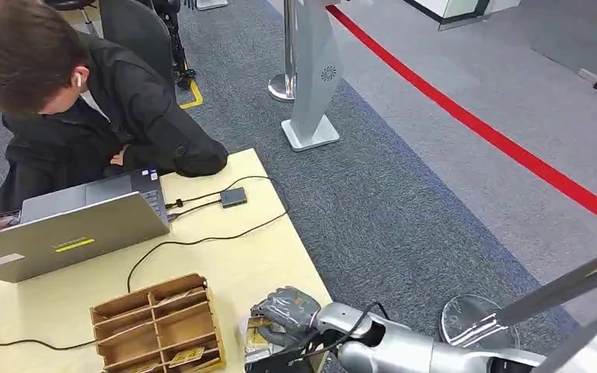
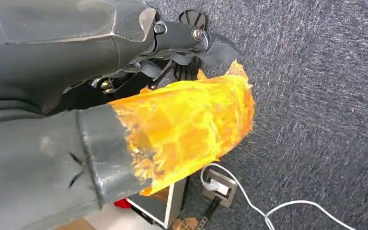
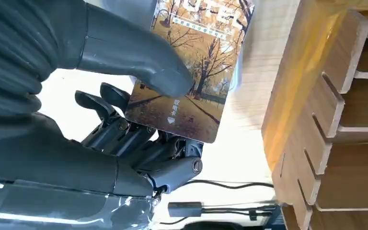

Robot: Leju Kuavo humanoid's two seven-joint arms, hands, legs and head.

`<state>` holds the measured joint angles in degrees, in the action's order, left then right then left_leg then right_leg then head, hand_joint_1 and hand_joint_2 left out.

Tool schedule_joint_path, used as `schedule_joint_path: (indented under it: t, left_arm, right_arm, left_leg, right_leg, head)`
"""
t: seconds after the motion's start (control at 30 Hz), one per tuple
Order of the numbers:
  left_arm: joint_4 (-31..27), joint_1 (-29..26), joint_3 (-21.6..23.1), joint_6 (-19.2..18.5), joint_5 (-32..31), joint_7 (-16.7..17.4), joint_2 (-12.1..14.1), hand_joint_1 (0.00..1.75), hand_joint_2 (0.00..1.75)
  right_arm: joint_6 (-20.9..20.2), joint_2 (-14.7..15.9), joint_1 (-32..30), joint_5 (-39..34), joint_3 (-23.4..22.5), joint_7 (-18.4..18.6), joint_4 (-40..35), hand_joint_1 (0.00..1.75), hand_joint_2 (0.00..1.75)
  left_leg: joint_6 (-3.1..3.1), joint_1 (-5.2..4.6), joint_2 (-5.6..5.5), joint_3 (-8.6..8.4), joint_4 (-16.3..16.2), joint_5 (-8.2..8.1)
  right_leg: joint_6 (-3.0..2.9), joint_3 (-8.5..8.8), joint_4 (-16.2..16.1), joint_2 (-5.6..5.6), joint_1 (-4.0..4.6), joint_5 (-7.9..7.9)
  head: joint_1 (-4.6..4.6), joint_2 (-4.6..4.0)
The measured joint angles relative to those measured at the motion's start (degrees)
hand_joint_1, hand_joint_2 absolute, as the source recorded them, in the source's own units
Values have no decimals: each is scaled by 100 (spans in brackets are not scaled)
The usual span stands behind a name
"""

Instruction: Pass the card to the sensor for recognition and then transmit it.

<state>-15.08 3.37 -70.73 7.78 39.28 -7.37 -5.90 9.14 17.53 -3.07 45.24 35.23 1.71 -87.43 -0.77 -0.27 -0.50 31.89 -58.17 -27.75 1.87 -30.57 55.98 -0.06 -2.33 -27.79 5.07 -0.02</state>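
Observation:
My right hand (image 1: 284,315) hovers over the table's near right corner, just right of the wooden card rack (image 1: 155,322). It pinches a card (image 3: 187,72) printed with autumn trees between the thumb (image 3: 139,62) and the dark fingers (image 3: 124,134); the card (image 1: 258,334) stands beside the rack (image 3: 335,120). The sensor (image 1: 233,196), a small dark box on a cable, lies farther back on the table near the laptop. My left hand (image 2: 187,96) hangs over the carpet, orange tape on its thumb, fingers apart and holding nothing.
A person (image 1: 85,101) in black leans over the far side of the wooden table (image 1: 233,256) behind an open laptop (image 1: 70,229). Black cables cross the tabletop. A grey kiosk post (image 1: 315,78) and a red barrier belt strung above the carpet lie beyond.

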Motion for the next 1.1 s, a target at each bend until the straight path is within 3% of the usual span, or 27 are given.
schedule_joint_path:
  t: [1.1]
  left_arm:
    - [0,0,-13,0,0,0,-2,0,0]
  right_arm:
    - [-28,4,7,41,2,66,26,175,175]
  left_leg:
    - [0,0,0,0,0,0]
  right_leg:
    - [0,1,0,0,0,0]
  head:
    - [0,0]
